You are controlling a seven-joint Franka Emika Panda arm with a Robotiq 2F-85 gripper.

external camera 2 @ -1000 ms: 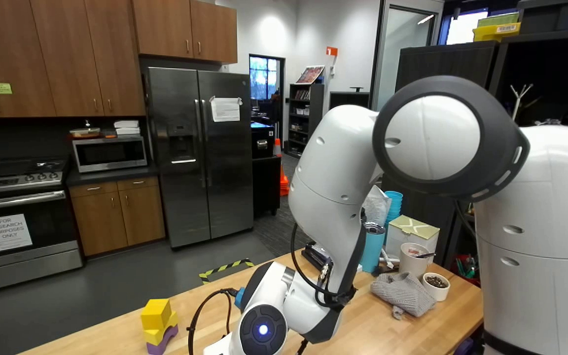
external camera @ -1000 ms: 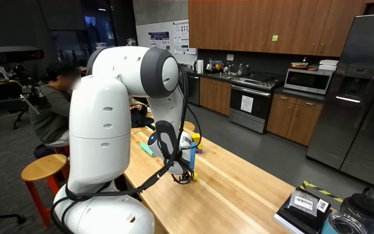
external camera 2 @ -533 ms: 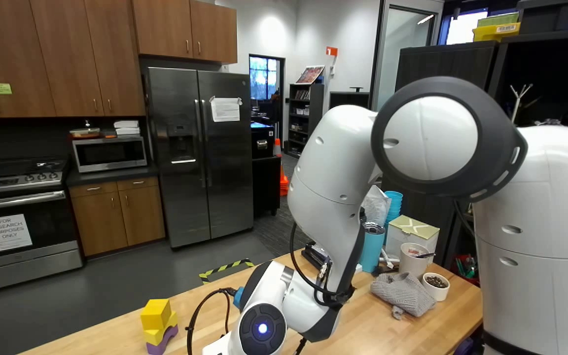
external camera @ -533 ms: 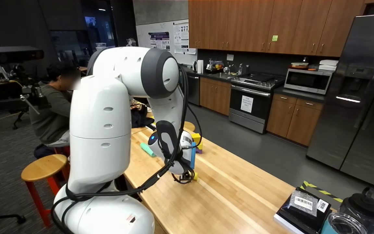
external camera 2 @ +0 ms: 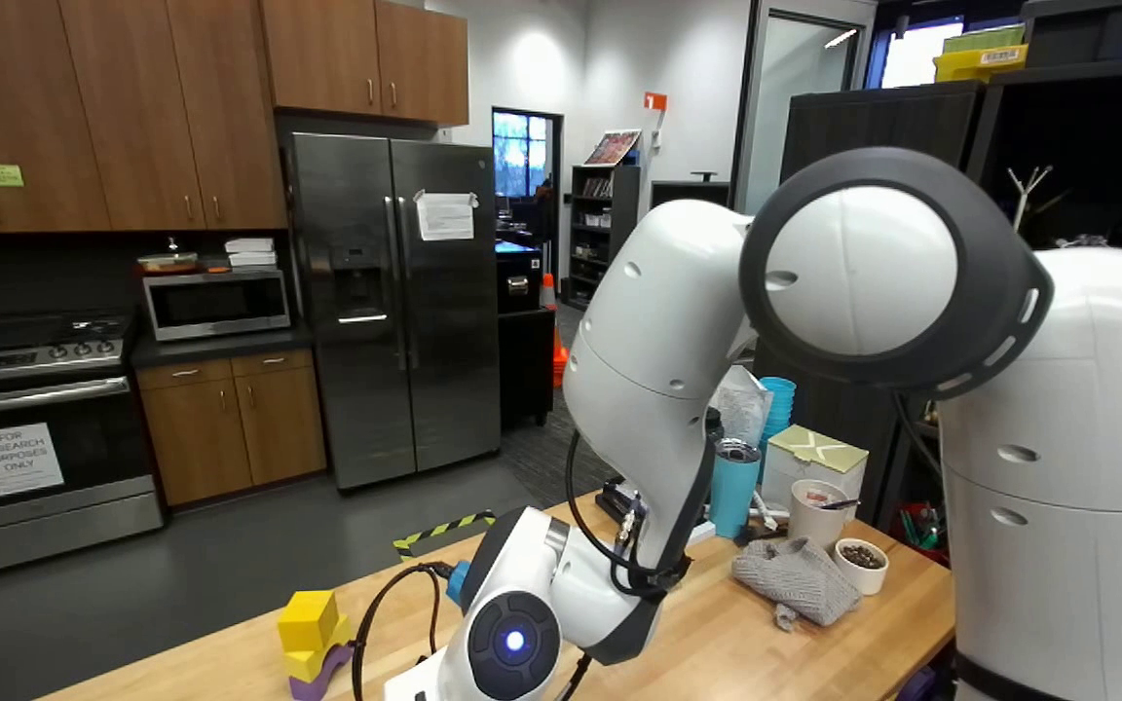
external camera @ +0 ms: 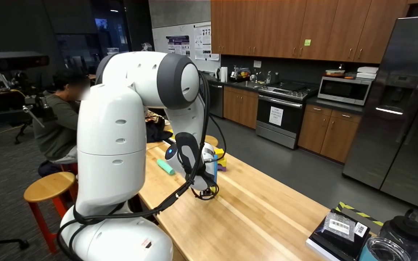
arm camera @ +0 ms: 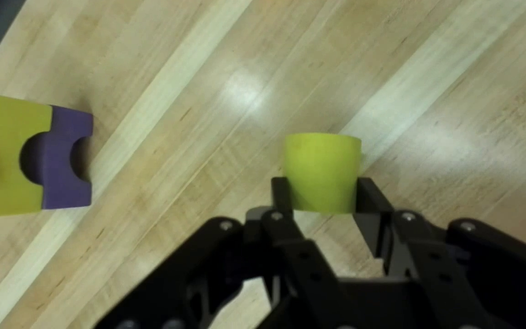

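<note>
OK, gripper (arm camera: 323, 194) had a yellow block (arm camera: 323, 167): fingers (arm camera: 282, 194) stood partway apart, one left and one right of it, block pinched between the tips. Block was over the table (external camera: 252, 221), right of centre in the wrist view; couldn't tell if its underside touched. In an exterior view only a bit of yellow showed, low under the far end of the arm (external camera: 111, 130).

Stack of blocks (external camera 2: 316, 645) stood well left of it in the wrist view, apart from the gripper. Bottom to top: purple block (arm camera: 64, 183), notched yellow block (arm camera: 9, 128), yellow cube (external camera 2: 306, 621). Same stack sat near the table's far edge in both exterior views.

Green cylinder (external camera: 165, 166) lay on the table, left of the gripper. Near right: black box (external camera: 339, 241), blue tumbler (external camera: 368, 253), dark jar (external camera: 403, 233). In an exterior view the table's right end also had a crumpled grey cloth (external camera 2: 800, 584), a small white bowl (external camera 2: 866, 584) of dark bits just beside it, and a white mug (external camera 2: 814, 523) on the far side.

Far side of the room had a stove (external camera: 293, 119), a microwave (external camera: 343, 88) and, right of them, a fridge (external camera: 394, 119). Person (external camera: 58, 119) sat at the left.
</note>
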